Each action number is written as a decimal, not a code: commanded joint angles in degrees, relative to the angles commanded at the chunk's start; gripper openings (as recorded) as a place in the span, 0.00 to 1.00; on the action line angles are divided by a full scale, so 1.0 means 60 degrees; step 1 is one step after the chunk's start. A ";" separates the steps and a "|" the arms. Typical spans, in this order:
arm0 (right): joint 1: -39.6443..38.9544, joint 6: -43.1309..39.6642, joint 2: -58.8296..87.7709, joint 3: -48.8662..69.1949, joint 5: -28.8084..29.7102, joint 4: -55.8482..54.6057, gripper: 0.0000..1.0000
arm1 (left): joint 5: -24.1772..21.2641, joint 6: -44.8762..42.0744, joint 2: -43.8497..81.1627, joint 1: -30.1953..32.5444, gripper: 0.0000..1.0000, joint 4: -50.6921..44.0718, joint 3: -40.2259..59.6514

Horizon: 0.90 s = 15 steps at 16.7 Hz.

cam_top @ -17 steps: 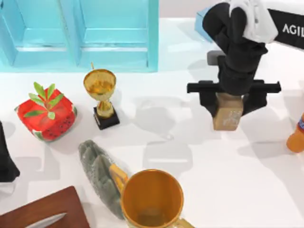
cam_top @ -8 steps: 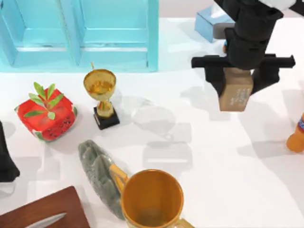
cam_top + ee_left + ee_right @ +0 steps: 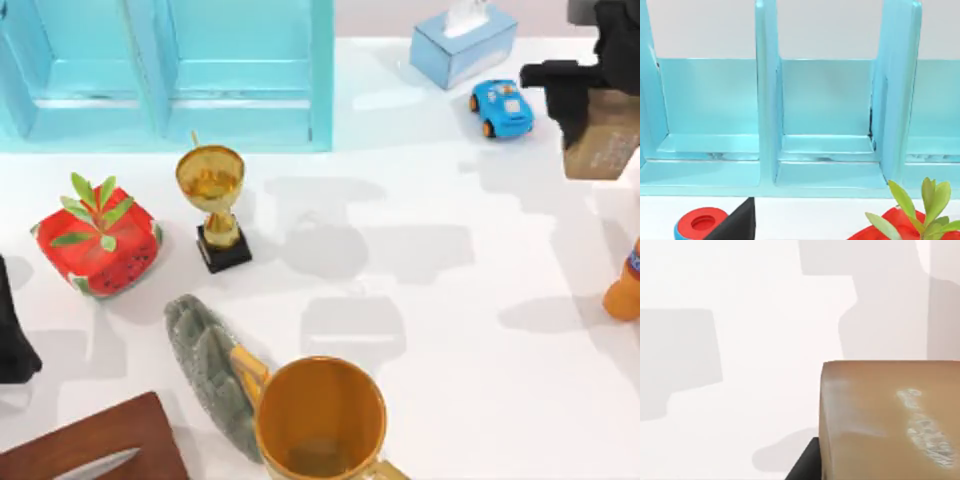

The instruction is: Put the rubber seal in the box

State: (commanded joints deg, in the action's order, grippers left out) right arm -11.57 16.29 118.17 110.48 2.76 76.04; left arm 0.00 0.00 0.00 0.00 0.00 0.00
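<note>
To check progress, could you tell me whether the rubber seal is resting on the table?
No, in the top view the right gripper holds the rubber seal above the table.

Running off the top view's right edge: right gripper (image 3: 612, 92) and rubber seal (image 3: 603, 146), whitish print too small for reading; getting cropped too: orange bottle (image 3: 625, 287), mug (image 3: 322, 420), brown board (image 3: 95, 443), left arm (image 3: 14, 335).

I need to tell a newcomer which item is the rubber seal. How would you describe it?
Look at the table's far right edge, beside the blue toy car. The rubber seal is the tan block with whitish print, held off the table in the right gripper.
</note>
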 joint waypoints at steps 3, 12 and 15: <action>0.2313 -0.2108 -0.0669 -0.0562 0.0147 -0.0009 0.00 | 0.0000 0.0000 0.0000 0.0000 1.00 0.0000 0.0000; 0.6197 -0.6828 -0.1991 -0.2234 -0.0435 0.0765 0.00 | 0.0000 0.0000 0.0000 0.0000 1.00 0.0000 0.0000; 0.6212 -0.6861 -0.2005 -0.2253 -0.0448 0.0776 0.00 | 0.0000 0.0000 0.0000 0.0000 1.00 0.0000 0.0000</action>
State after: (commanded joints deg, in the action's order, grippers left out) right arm 25.70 -24.87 106.14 96.96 0.07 80.70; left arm 0.00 0.00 0.00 0.00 0.00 0.00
